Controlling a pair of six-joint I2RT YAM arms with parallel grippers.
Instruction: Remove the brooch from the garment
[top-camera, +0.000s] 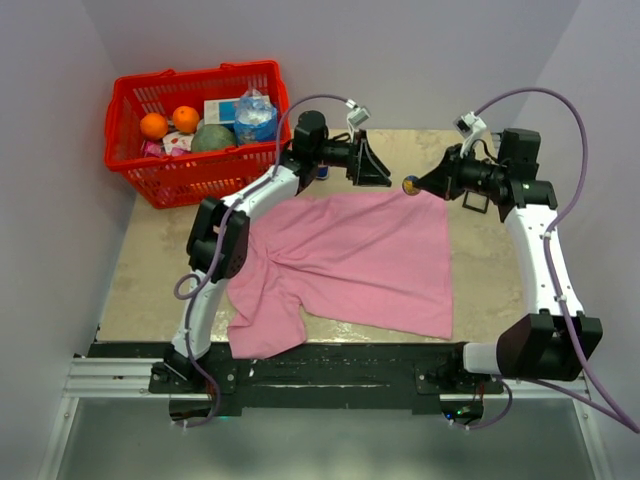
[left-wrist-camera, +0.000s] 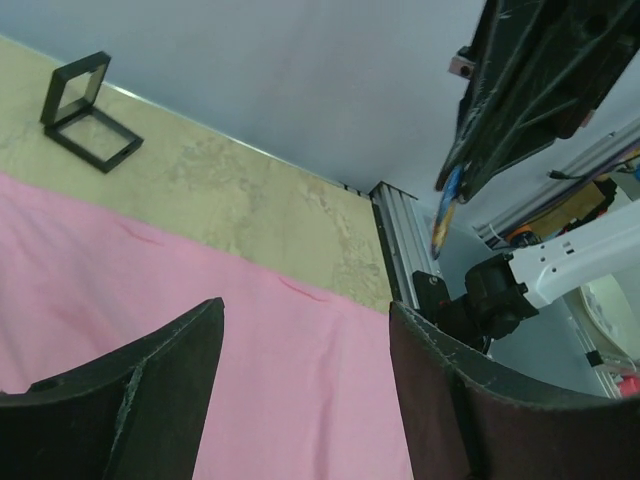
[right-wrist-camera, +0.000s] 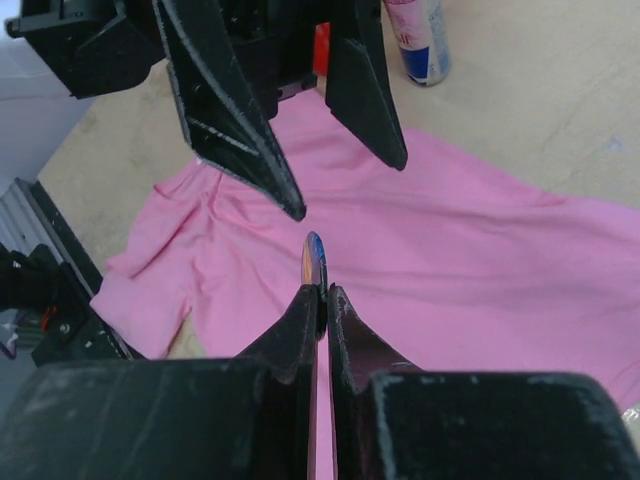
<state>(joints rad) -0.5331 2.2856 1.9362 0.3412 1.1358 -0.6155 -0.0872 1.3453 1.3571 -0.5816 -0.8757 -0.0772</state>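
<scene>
Right end effector pinches the brooch edge-on in near-closed fingers, held clear above the garment on the table, while the left end effector gapes empty opposite, seemingly ready to receive it.

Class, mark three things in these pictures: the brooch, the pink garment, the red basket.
brooch (right-wrist-camera: 314, 256): right wrist view, on its edge-on rim.
pink garment (top-camera: 370, 250): top external view, middle of the cloth.
red basket (top-camera: 185, 178): top external view, on its near wall.
</scene>
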